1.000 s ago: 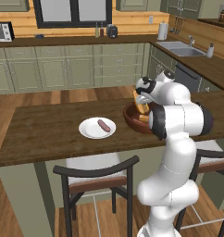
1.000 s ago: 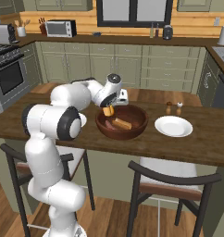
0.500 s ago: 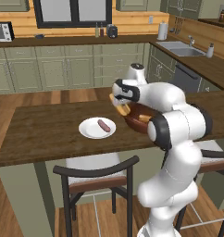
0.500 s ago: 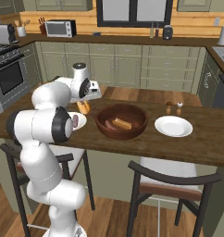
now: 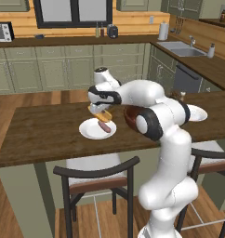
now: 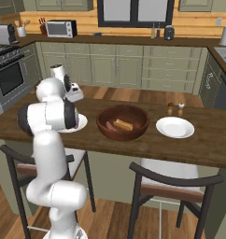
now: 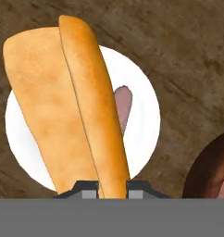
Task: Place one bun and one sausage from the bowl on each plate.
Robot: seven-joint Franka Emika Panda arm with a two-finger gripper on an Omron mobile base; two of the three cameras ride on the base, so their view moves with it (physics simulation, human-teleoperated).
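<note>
Gripper (image 7: 103, 187) clamped on bun (image 7: 67, 106); bun juts from between fingertips (image 7: 86, 189) toward 12 o'clock, hanging above plate (image 7: 148, 125), sausage (image 7: 123, 106) at bun's 3 o'clock.

Two buns (image 7: 63, 106), sausages (image 5: 103, 126), plates (image 6: 174, 127); one bowl (image 6: 123, 122)

The robot is a glossy white arm (image 5: 168, 153) of rounded, bulging segments joined by dark grey rings at each joint, ending in a white hand banded in black, with two small dark fingers (image 7: 86, 189) tipped pale grey.
</note>
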